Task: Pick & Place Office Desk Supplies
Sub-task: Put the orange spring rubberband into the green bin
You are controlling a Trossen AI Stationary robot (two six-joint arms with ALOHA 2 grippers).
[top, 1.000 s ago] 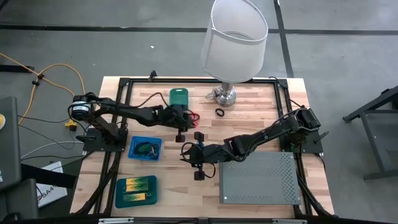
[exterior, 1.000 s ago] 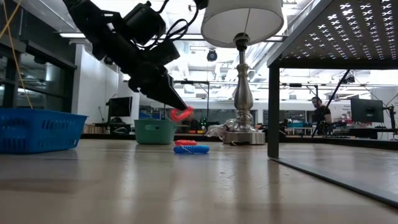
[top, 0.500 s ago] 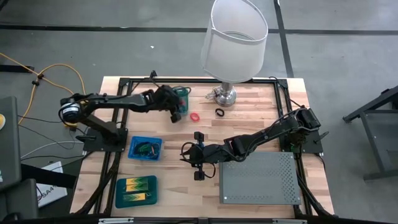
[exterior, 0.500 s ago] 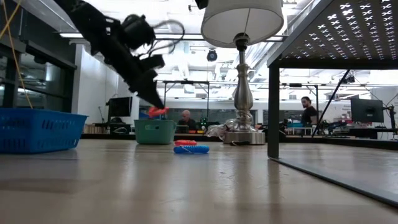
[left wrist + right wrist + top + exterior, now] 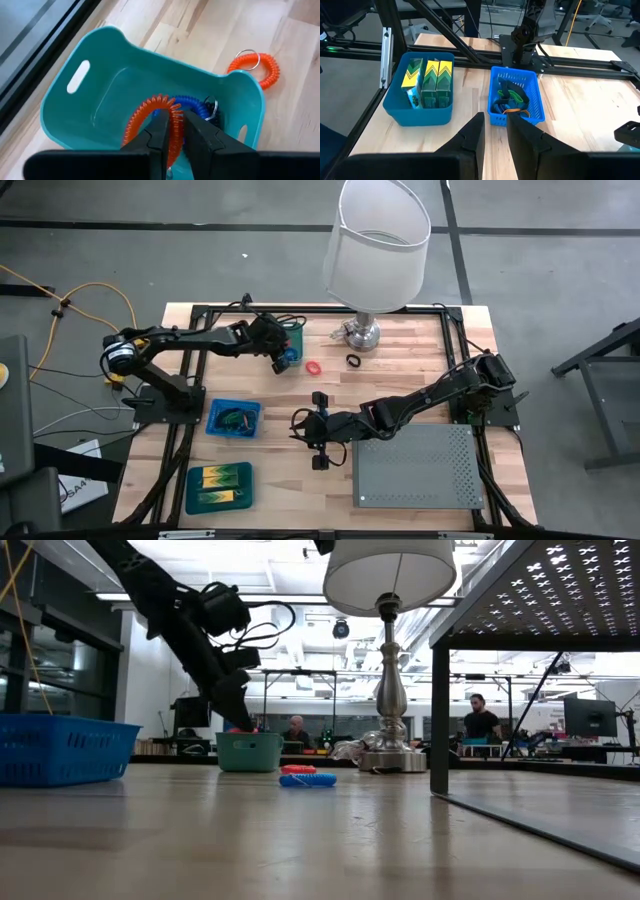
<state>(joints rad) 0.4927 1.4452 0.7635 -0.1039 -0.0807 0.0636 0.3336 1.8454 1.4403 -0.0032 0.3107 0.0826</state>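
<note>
My left gripper (image 5: 284, 356) hangs over the near end of a teal bin (image 5: 291, 333) at the far left of the table, shut on an orange-red coil loop (image 5: 150, 112). Behind that loop, a blue coil (image 5: 194, 104) with a key ring shows inside the bin (image 5: 100, 100). A second orange-red coil (image 5: 313, 368) lies on the wood beside the bin, and a black ring (image 5: 353, 361) lies near the lamp base. My right gripper (image 5: 303, 430) waits mid-table, its fingers (image 5: 472, 135) a narrow gap apart with nothing between them. My left gripper pinches the orange-red coil's strand (image 5: 173, 116) between its two fingers. The fingers slant down from the table's left. The rest of the loop arcs out past the fingertips above the bin's inside, clear of the table; whether it touches the bin's floor I cannot tell.
A tall lamp (image 5: 376, 240) with a chrome base (image 5: 362, 333) stands at the far middle. A grey perforated box (image 5: 415, 465) fills the near right. A blue basket of loops (image 5: 233, 418) and a blue bin of yellow-green blocks (image 5: 218, 486) stand at the near left.
My left gripper has carried the orange-red coil from mid-table toward the far left, rolling and tipping as it went. It now hangs lower, just over the teal bin, still shut on the coil.
</note>
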